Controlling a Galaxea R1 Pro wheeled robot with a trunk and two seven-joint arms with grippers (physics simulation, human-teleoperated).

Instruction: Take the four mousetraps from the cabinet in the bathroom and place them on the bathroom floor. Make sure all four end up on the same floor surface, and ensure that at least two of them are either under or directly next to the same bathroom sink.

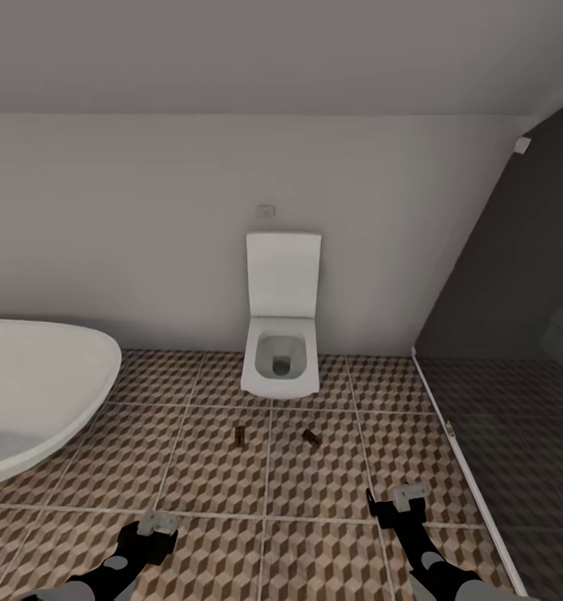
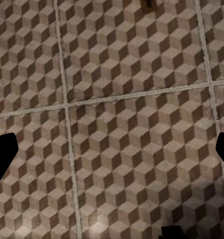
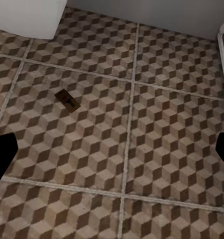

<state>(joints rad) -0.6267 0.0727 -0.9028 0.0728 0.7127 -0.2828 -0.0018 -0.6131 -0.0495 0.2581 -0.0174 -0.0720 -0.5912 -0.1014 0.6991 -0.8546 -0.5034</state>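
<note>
Before the toilet [image 1: 282,334], two mousetraps [image 1: 240,435] lying flat on bathroom floor [image 1: 198,476].
Likely light, stiff; best pinched across board edges. Left gripper [image 1: 158,524] and right gripper [image 1: 398,499] spread, empty.

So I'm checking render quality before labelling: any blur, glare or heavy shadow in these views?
Head view: even, soft light, no glare; the two small brown wooden mousetraps are slightly blurred. Left wrist view: the cube-patterned tile floor is sharp, with a faint bright patch at one edge. Right wrist view: evenly lit, the mousetrap clear.
</note>
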